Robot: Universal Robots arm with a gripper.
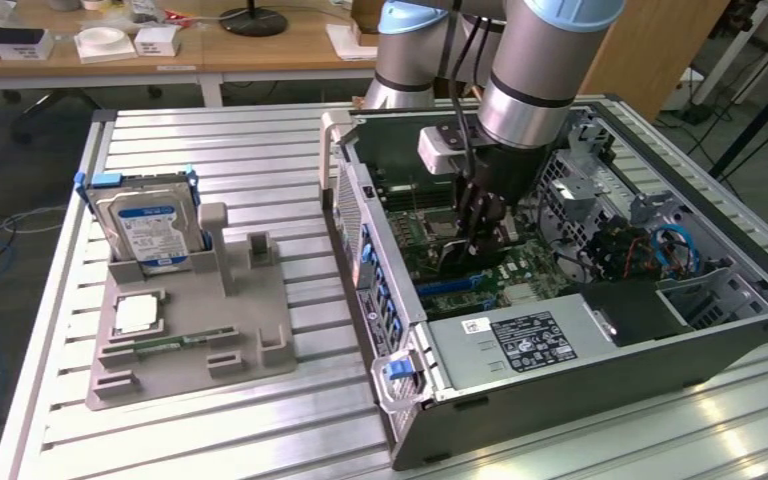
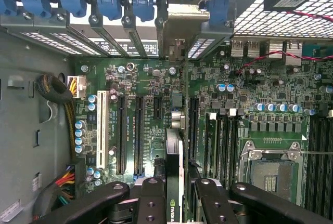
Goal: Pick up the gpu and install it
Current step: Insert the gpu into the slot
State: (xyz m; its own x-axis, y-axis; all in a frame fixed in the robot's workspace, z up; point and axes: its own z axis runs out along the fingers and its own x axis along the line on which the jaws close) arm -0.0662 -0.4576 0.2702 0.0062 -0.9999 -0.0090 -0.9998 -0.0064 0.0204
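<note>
Wrist view: pincer (image 2: pixel 177 187) clamps the gpu (image 2: pixel 174 148) edge-on; NVIDIA logo (image 2: pixel 172 209) on its edge.

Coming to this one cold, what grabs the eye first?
The grey arm reaches down into the open computer case, on the exterior view's right. Its jaws grip the gpu edge-on over the motherboard. On the exterior view's left, a blue-labelled hard drive stands in a grey fixture.

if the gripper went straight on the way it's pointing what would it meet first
Most likely the motherboard: the gripper points down into the computer case, and the gpu it grips would touch the board's slots first. Depth is unclear.
</note>
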